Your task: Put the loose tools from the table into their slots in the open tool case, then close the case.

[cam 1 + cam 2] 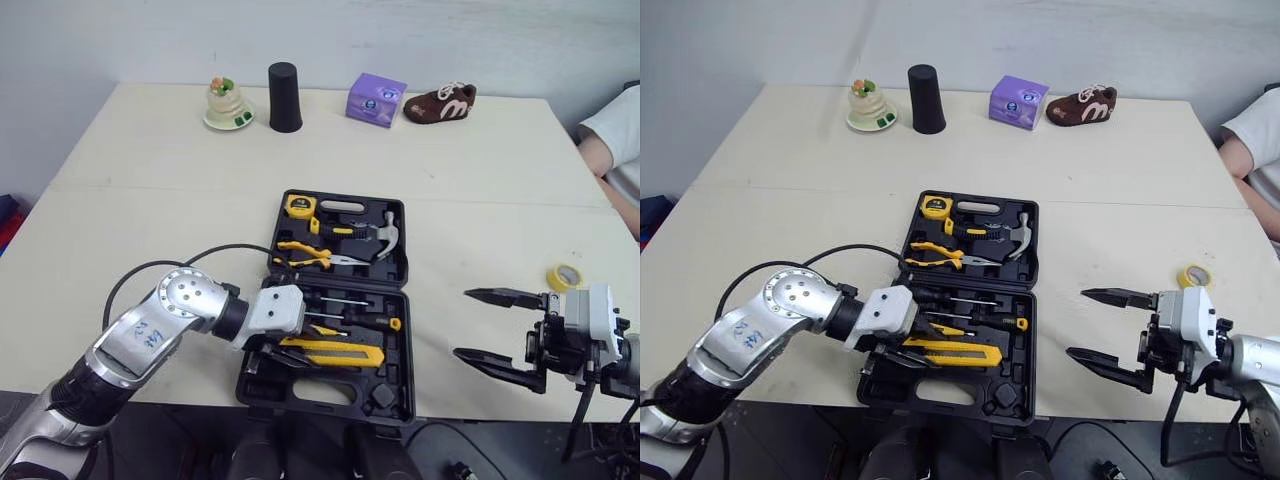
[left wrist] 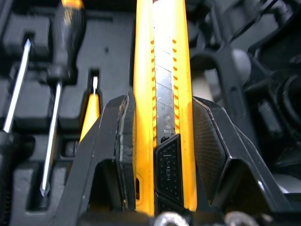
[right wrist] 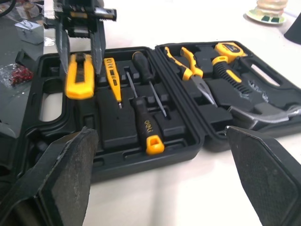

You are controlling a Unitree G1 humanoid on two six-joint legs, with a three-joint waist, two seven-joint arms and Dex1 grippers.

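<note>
We are seating the utility knife [image 1: 335,352] in the near half of the tool case [image 1: 340,412], left tool [image 2: 163,106] clamped on it; next, we judge, release cleanly. Right tool [image 1: 462,323] hovers beside the case, fingers apart.

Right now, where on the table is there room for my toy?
Bare: the stretch between the tool case and the black cup, and the left side of the table. Crowded: the case, where the left end effector grips the utility knife, and beside the right end effector and tape roll.
</note>
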